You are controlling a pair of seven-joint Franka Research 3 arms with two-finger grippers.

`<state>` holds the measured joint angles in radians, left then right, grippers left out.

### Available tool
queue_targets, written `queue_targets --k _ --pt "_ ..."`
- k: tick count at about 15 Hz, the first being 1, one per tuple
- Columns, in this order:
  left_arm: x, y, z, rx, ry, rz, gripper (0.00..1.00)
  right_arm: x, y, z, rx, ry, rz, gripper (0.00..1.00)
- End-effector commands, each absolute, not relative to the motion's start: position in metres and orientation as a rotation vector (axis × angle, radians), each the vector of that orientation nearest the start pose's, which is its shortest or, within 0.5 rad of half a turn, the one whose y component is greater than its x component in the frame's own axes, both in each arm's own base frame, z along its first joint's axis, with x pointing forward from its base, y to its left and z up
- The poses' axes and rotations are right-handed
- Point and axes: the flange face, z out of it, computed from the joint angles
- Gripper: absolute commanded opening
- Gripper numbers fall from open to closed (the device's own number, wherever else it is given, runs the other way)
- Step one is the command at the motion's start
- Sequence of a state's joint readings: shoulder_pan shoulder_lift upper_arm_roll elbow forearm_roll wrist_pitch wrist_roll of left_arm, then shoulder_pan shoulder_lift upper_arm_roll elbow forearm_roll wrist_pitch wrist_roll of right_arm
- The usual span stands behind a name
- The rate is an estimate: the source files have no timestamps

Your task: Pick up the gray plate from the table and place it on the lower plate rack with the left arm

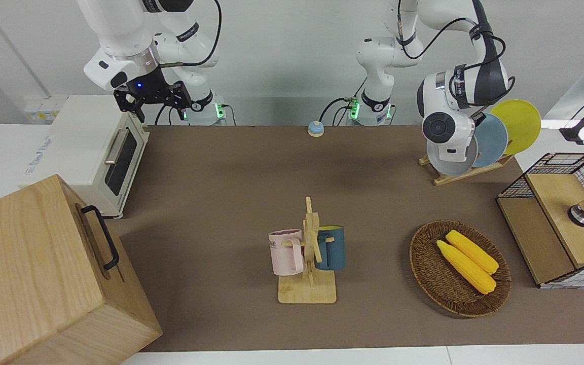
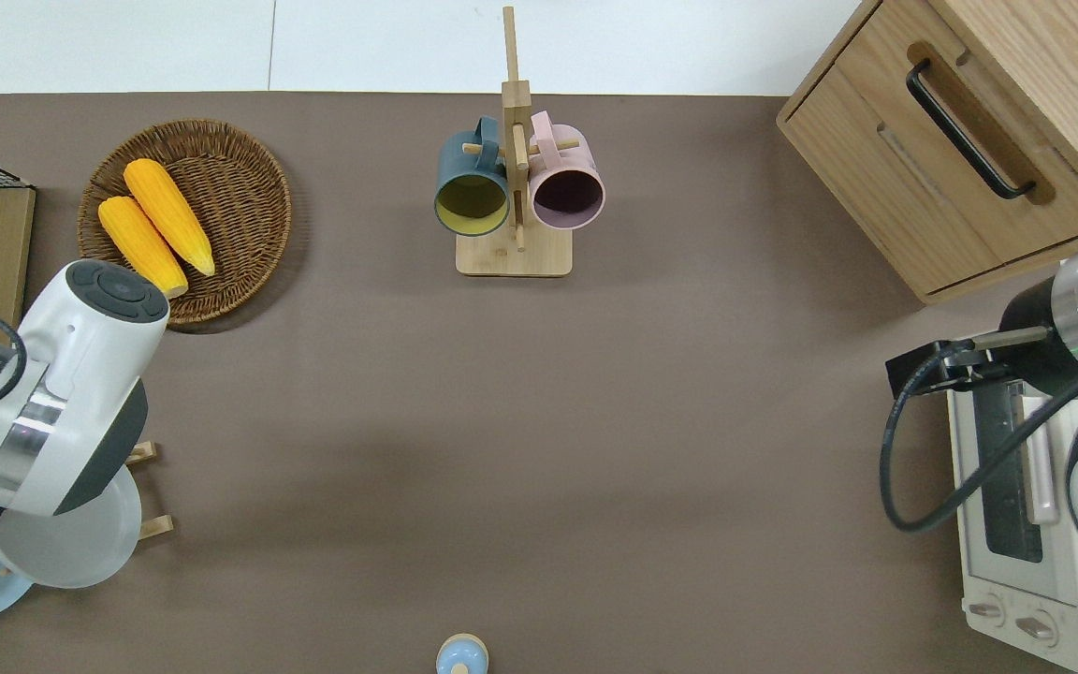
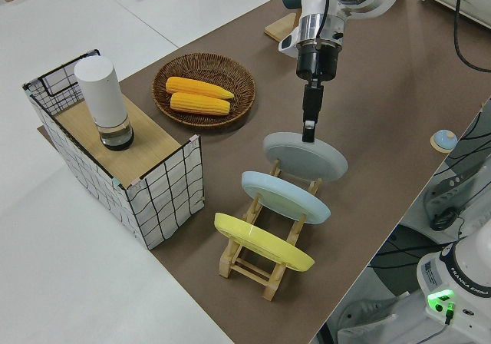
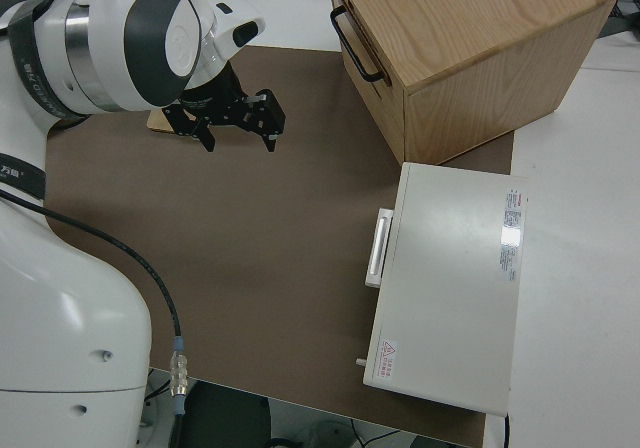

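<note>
My left gripper is shut on the upper rim of the gray plate, coming down on it from above. The plate leans tilted at the end slot of the lower plate rack, with the light-blue plate and the yellow plate in the slots beside it. I cannot tell whether its lower edge rests on the rails. In the front view the gray plate is partly hidden by the left arm's wrist. In the overhead view the gray plate shows under the wrist. My right gripper is open and parked.
A wicker basket with two corn cobs, a wire crate with a white cylinder and a mug tree with two mugs stand farther from the robots. A toaster oven and wooden cabinet are at the right arm's end.
</note>
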<state>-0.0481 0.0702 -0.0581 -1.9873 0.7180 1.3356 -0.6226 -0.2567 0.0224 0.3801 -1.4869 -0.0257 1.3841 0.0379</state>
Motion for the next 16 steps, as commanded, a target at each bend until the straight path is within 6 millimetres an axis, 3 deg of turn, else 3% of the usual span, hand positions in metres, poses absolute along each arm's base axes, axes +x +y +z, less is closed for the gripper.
queue_targets --k 1,8,16 --pt "0.497 0.021 0.417 -2.103 -0.455 0.453 0.00 0.536 0.059 0.641 -3.169 -0.105 0.196 0.983" --pt "0.501 0.010 0.414 -2.063 -0.437 0.399 0.00 0.536 0.059 0.641 -3.169 -0.105 0.196 0.983" --pt "0.503 0.007 0.432 -2.040 -0.426 0.386 0.00 0.536 0.059 0.641 -3.169 -0.105 0.196 0.983"
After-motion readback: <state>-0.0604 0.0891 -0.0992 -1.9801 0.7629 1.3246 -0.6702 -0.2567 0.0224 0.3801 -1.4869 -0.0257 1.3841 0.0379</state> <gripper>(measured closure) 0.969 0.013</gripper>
